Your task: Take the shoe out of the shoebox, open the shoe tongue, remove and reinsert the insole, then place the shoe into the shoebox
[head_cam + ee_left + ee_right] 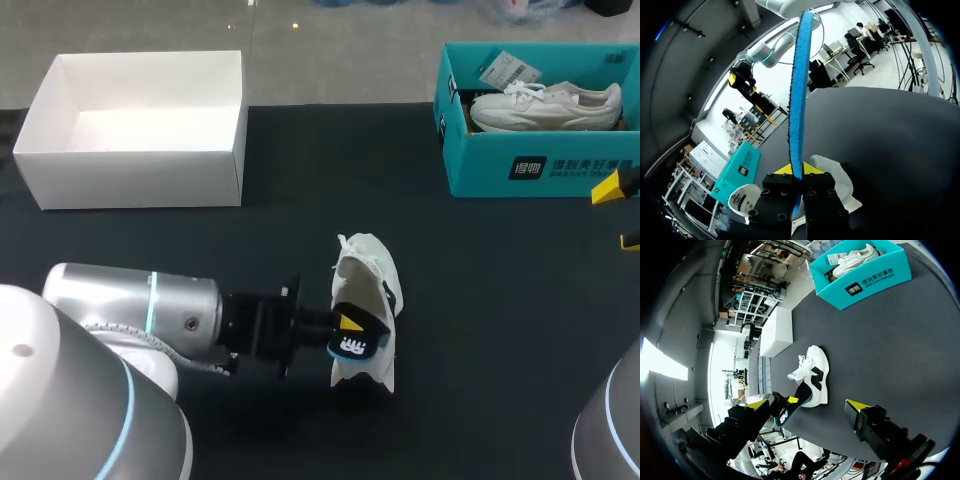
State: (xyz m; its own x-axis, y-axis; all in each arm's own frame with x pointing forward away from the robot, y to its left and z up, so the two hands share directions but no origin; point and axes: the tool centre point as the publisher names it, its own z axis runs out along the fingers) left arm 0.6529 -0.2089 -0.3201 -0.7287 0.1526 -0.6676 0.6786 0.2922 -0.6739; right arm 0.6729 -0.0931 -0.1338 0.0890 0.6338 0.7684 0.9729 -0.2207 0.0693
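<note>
Left pincer [797, 172] clamped on the blue insole [798, 90], edge-up in the white shoe's opening. Shoe lies mid-table [500, 330], well apart from the white shoebox [130, 180]. Right pincer [621, 214] apart, holding nothing. Insole step looks in hand. Next: slide it back inside.

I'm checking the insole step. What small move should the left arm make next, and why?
Probably push the blue insole down a little, further into the white shoe: the left end effector is shut on it right at the shoe's opening, and the right end effector hangs open far off, steadying nothing.
</note>
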